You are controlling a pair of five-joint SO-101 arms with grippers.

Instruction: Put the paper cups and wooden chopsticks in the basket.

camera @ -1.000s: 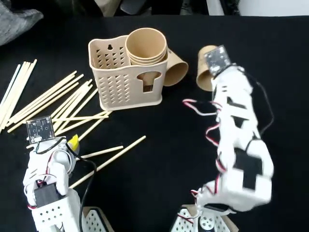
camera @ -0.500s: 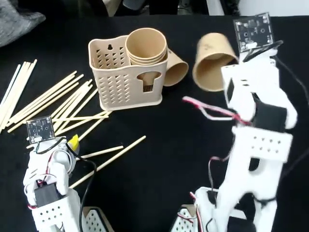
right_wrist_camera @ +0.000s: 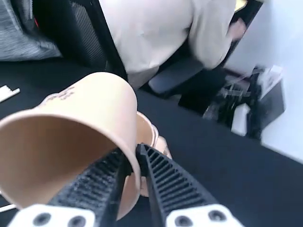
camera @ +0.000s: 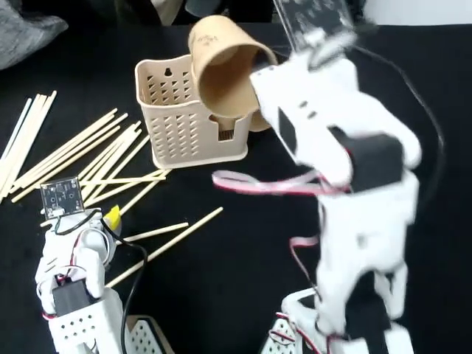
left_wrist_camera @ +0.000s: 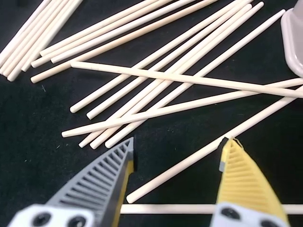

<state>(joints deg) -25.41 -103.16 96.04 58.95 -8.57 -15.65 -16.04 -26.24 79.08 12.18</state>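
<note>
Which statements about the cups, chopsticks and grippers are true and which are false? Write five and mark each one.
1. The right gripper is shut on the wall of a paper cup. True.
2. That paper cup stands upright on the table. False: it is held tilted in the air, over the basket in the high view.
3. The left gripper is open above the chopsticks. True.
4. The chopsticks are all in the basket. False: they lie scattered on the table beside it.
5. The basket lies tipped on its side. False: it stands upright.
</note>
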